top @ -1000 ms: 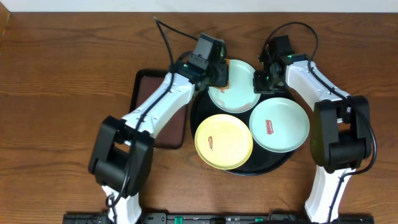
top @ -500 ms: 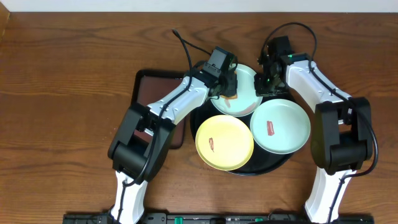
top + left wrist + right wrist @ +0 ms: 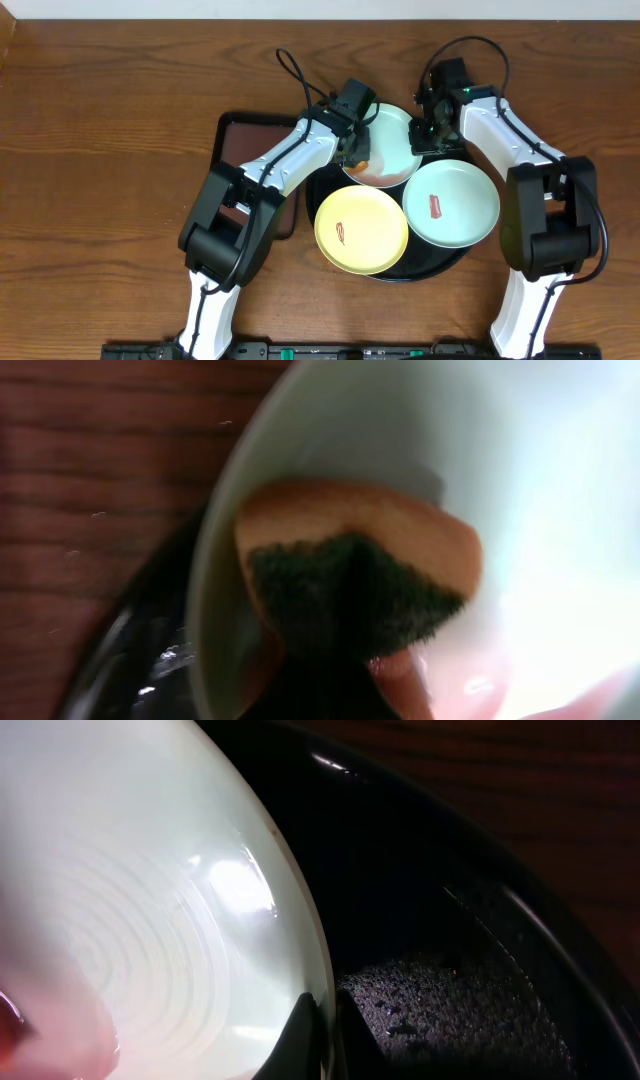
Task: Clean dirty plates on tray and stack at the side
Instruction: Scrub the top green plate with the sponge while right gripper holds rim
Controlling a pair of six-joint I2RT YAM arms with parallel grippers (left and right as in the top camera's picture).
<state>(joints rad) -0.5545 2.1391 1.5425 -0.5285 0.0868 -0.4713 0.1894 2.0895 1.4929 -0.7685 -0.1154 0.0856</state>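
left gripper (image 3: 360, 152) clenched on sponge (image 3: 360, 570), on mint plate (image 3: 395, 145) at black tray (image 3: 408, 258) back | right gripper (image 3: 428, 128) pinching that plate's rim | yellow plate (image 3: 360, 228), second mint plate (image 3: 450, 203) side by side at tray front | tabletop (image 3: 120, 120) wide beyond tray's left

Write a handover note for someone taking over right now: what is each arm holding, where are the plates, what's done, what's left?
Left end effector: shut on the sponge, pressed on the back green plate.
Right end effector: shut on that plate's rim.
All three plates lie on the black tray. The yellow plate and front green plate show red smears.
Done: nothing stacked yet.
Left: finish this plate, wipe the other two, stack all at the side.
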